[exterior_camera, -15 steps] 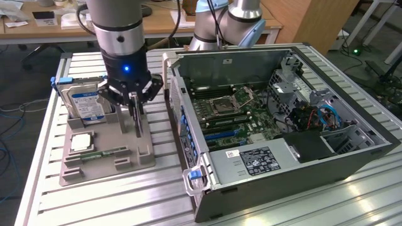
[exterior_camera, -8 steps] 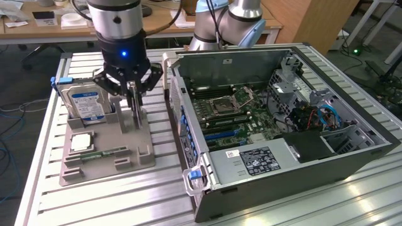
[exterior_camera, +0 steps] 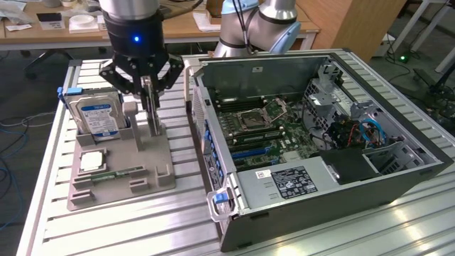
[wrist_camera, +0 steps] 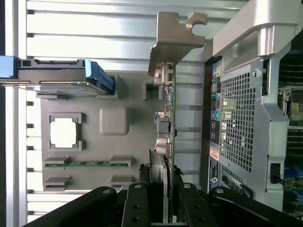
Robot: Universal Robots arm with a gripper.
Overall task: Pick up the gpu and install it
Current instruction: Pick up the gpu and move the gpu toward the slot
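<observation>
The gpu (exterior_camera: 153,114) is held on edge above the grey holder tray (exterior_camera: 153,170), at the exterior view's left. It is a thin dark card, seen edge-on in the wrist view (wrist_camera: 171,118) with its pale metal end bracket (wrist_camera: 174,38) at the far end. My gripper (exterior_camera: 148,93) hangs straight down over it, its black fingers (wrist_camera: 137,203) closed on either side of the card's top edge (wrist_camera: 164,189). The card's lower edge hangs clear above the tray. The open computer case (exterior_camera: 398,176) lies beside the tray, with its motherboard (exterior_camera: 263,128) exposed.
On the same tray stand a silver hard drive with a blue label (exterior_camera: 99,114), a square processor chip (exterior_camera: 92,160) and a green memory stick (exterior_camera: 117,173). The case's rear panel (wrist_camera: 236,123) is close beside the card. A second robot arm (exterior_camera: 263,26) stands behind the case.
</observation>
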